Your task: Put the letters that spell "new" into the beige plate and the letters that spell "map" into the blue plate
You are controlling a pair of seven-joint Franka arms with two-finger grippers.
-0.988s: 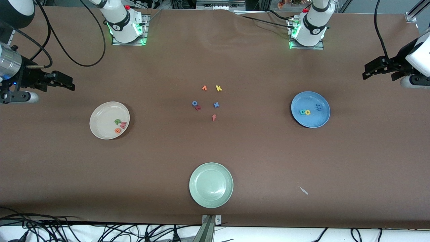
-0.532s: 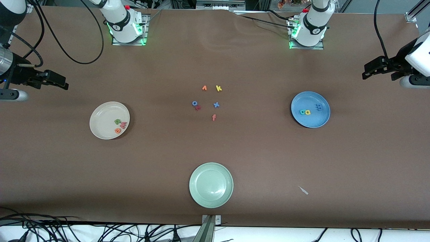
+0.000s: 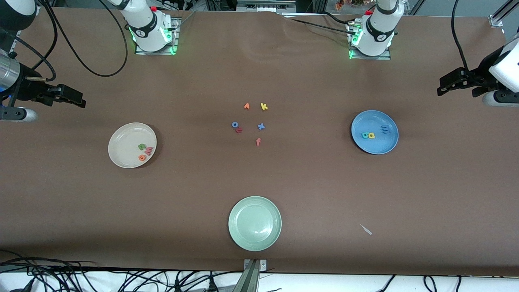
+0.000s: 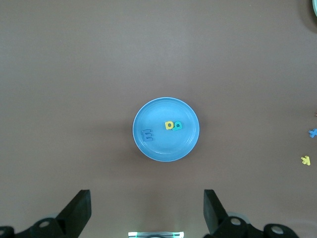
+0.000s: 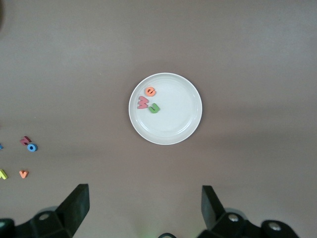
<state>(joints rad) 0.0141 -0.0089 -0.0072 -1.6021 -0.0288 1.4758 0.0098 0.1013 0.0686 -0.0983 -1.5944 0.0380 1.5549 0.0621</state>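
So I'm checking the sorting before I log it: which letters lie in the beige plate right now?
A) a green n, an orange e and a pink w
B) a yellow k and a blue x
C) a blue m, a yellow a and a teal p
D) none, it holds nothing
A: the beige plate holds the green n, the orange e and the pink w, clustered together, as the right wrist view also shows.

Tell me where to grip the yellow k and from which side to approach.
Take the yellow k from straight above, fingers closing across its upright stem. It lies flat on the table, so no side is graspable from the side, and the orange v beside it leaves room.
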